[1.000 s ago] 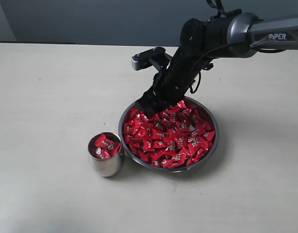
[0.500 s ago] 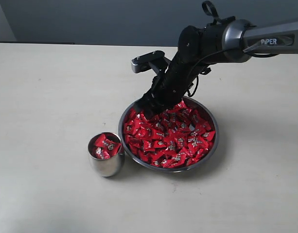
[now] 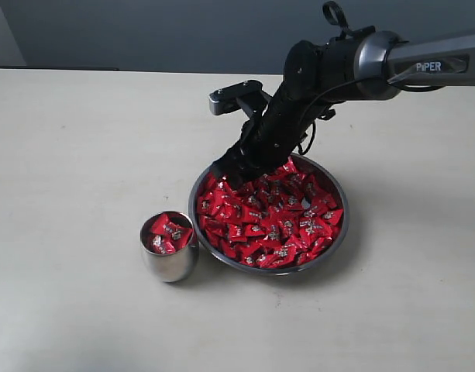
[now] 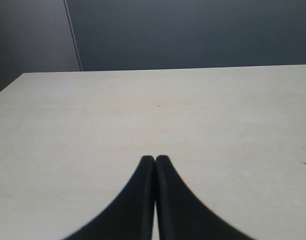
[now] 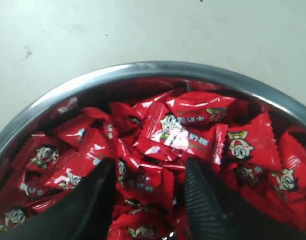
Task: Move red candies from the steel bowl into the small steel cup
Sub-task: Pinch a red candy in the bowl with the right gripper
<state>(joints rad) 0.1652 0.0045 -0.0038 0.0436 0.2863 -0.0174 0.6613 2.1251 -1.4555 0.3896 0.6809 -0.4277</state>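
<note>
Red candies [image 3: 272,221] heap the steel bowl [image 3: 345,226]; the right gripper [image 5: 152,182], jaws apart, straddles some at ten o'clock, ready to pinch.

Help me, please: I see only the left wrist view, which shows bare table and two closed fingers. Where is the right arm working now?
Observer: In the exterior view, the right gripper is low over the back left part of the steel bowl, which is full of red candies.
Operator: Are its fingers open or closed?
Observer: Open. In the right wrist view the fingers stand apart over the candies, and I see none gripped between them.
Operator: And where is the cup?
Observer: The small steel cup stands upright close to the bowl's left side, with a few red candies inside.
</note>
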